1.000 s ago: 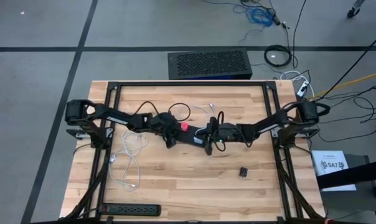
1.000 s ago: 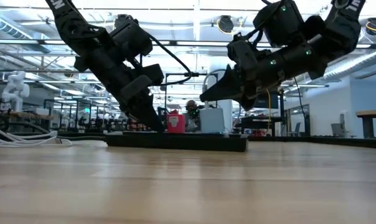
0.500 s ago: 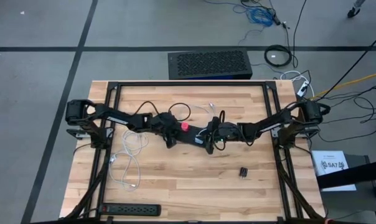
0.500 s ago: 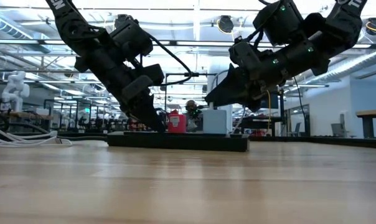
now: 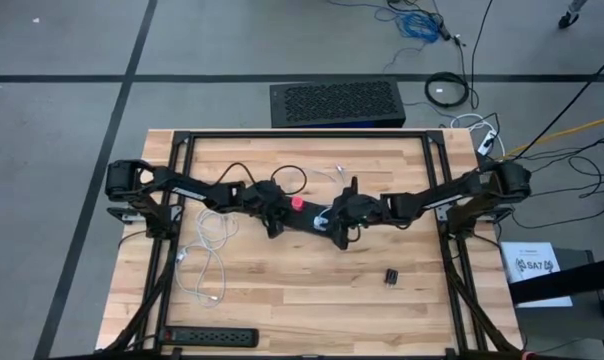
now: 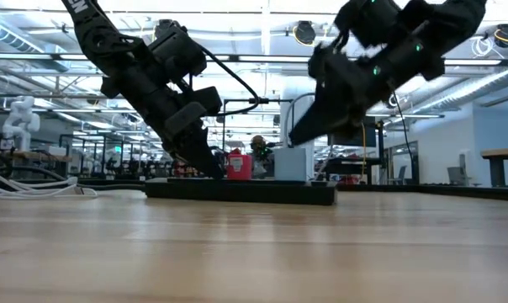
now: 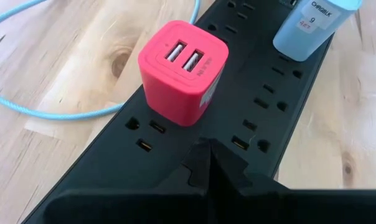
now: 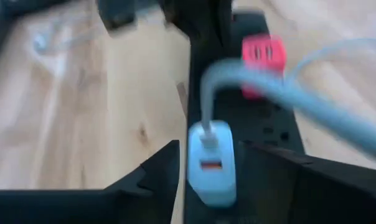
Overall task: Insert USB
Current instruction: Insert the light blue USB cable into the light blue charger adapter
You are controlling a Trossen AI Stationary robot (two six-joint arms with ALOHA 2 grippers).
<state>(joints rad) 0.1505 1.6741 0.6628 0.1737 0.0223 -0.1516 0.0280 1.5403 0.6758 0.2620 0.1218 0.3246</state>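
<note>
A black power strip point(image 5: 304, 226) lies mid-table. In it stand a red two-port charger point(image 7: 183, 71) and a light-blue charger point(image 8: 211, 163). A pale blue cable's USB plug point(image 8: 206, 132) sits in the blue charger's upper port, and the cable point(image 8: 325, 106) arcs away from it. My left gripper point(image 7: 205, 149) is shut, with its tip on the strip beside the red charger. My right gripper point(image 8: 219, 180) is open, its fingers standing apart on either side of the blue charger. In the low view the right gripper point(image 6: 298, 135) hangs just above the blue charger point(image 6: 289, 164). My left gripper presses its shut fingertips down on the power strip's top face point(image 7: 235, 144), between the socket rows next to the red charger. It comes slanting down from the table's left side. The strip lies flat on the table.
White cable loops point(image 5: 204, 262) lie left of centre. A second black power strip point(image 5: 210, 338) lies at the near edge, and a small black part point(image 5: 392, 275) sits right of centre. Black frame rails point(image 5: 302, 136) border the table.
My right gripper has opened, let go at the blue charger's cable plug and risen, drawing back a little toward the table's right. The plug stays in the blue charger, and the strip and both chargers stay put.
</note>
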